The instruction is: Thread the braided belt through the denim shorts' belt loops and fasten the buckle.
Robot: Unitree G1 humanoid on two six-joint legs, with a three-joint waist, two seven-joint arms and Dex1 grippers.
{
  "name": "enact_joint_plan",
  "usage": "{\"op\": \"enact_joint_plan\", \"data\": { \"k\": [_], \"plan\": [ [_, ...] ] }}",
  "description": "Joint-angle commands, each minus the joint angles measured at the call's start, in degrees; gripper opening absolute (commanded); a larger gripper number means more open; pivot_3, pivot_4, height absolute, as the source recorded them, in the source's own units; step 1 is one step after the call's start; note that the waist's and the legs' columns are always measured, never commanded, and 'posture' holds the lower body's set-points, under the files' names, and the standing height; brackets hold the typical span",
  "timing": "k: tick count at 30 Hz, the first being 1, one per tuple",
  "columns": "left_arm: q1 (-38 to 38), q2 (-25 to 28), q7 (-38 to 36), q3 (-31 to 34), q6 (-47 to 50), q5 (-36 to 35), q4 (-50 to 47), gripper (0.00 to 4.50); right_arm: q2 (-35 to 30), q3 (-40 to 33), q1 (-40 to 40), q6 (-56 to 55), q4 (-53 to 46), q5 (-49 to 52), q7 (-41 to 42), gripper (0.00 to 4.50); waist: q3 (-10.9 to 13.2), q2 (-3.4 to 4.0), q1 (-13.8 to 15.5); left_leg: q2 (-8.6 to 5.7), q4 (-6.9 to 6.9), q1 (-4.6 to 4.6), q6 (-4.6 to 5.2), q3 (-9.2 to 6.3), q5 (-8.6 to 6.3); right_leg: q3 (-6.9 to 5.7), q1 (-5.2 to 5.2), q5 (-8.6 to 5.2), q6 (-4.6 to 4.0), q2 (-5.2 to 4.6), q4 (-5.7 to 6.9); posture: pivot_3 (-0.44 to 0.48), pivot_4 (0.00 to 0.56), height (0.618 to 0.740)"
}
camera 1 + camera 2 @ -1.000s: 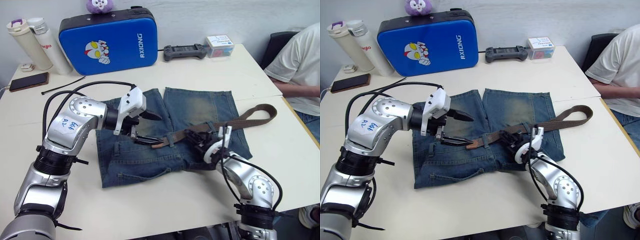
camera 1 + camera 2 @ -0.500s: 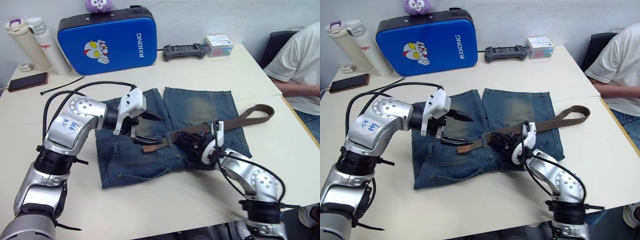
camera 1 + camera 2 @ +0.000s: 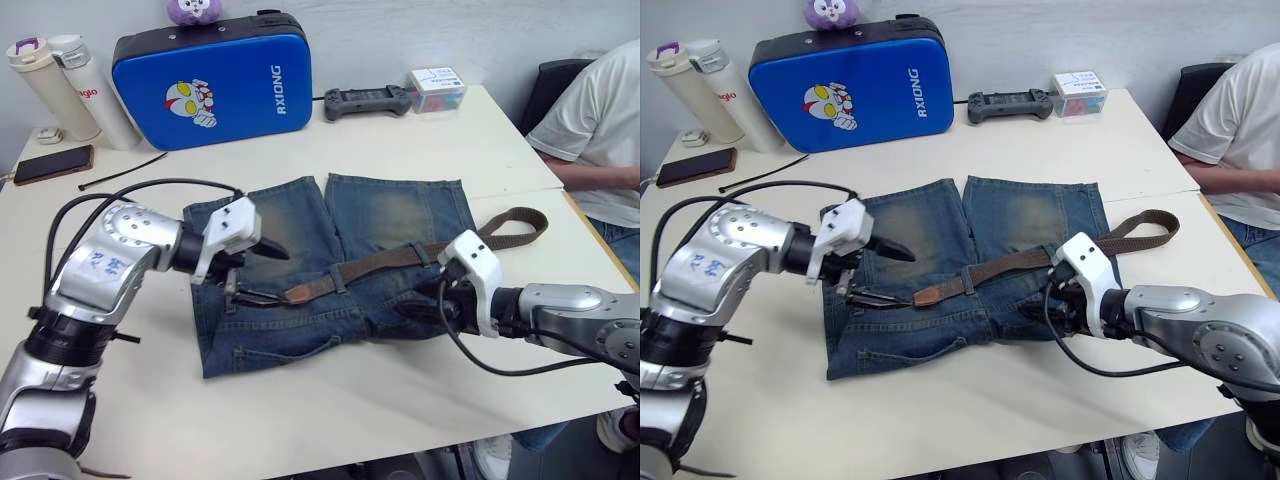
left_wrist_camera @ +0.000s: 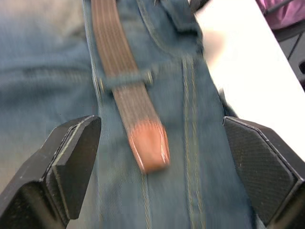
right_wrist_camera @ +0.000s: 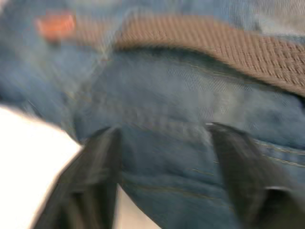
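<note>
The denim shorts lie flat in the middle of the table. The braided belt runs across the waistband and under two belt loops. Its tan tip points left, and its other end curls off the shorts at the right. I cannot make out the buckle. My left gripper is open just left of the tan tip, which lies between its fingers untouched. My right gripper is open over the denim, just on the near side of the belt.
A blue hard case, two bottles, a phone, a black cable, a controller and a small box line the back. A person in a white shirt sits at the right edge.
My left gripper has drawn back to the left, off the tan tip. My right arm has swung out to the right, and its gripper has come off the belt toward me.
</note>
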Motion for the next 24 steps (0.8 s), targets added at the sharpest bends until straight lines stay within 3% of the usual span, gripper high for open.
{"op": "enact_joint_plan", "data": {
  "k": [1,3,7,11,19,22,24],
  "plan": [
    [2.2,2.0,-2.1,2.4,-4.4,0.2,-2.4,4.50,-1.0,1.6,-0.9,-4.1,-0.3,-7.5,8.1,1.06,0.0,0.00,0.2,0.00,0.01,0.00,0.01,0.00,0.00,0.00,0.01,0.00,0.00,-0.01,-0.02,0.000,0.150,0.740],
    [4.3,1.8,-2.0,1.6,-7.1,1.2,-3.3,4.50,0.2,2.6,-0.8,-5.4,1.7,-11.3,10.1,0.05,0.0,0.00,0.7,-0.03,0.02,0.00,0.03,0.01,-0.02,0.01,0.03,0.00,0.00,-0.04,-0.04,0.000,0.150,0.740],
    [5.7,-1.3,1.3,0.2,-10.7,3.8,-3.4,4.50,4.0,4.3,-1.0,-7.1,5.3,-17.6,10.8,0.02,0.0,-0.02,1.6,-0.02,0.05,0.00,0.02,0.02,-0.01,0.01,0.03,0.02,-0.02,-0.04,-0.02,0.000,0.150,0.740],
    [4.4,-6.9,7.8,-2.7,-19.8,12.0,0.4,4.50,6.4,6.8,-2.1,-4.6,8.1,-24.4,9.1,0.02,0.0,-0.03,2.8,-0.05,0.16,-0.01,0.02,0.03,-0.01,0.01,0.02,0.03,-0.03,-0.04,0.05,0.000,0.150,0.740],
    [3.1,-13.1,13.1,-8.0,-32.0,23.0,8.0,4.50,10.9,3.9,-1.9,1.0,7.5,-25.8,7.2,0.02,0.0,-0.12,2.8,-0.05,0.19,0.01,0.01,0.04,-0.01,0.00,0.05,0.05,-0.05,-0.03,0.08,0.000,0.150,0.740],
    [1.9,-15.3,13.5,-7.7,-31.0,22.4,9.0,3.58,11.6,3.2,-1.8,2.4,7.0,-26.2,7.0,0.00,0.0,-0.12,2.8,-0.05,0.19,0.01,0.01,0.03,0.00,0.00,0.04,0.05,-0.05,-0.02,0.11,0.000,0.150,0.740],
    [1.3,-16.0,13.4,-8.1,-31.9,23.1,10.2,2.72,12.2,2.1,-1.4,4.1,5.8,-26.1,6.1,0.00,0.0,-0.14,2.8,-0.05,0.23,0.01,0.01,0.04,0.00,0.00,0.05,0.05,-0.05,-0.02,0.12,0.000,0.150,0.740]
  ]
}}
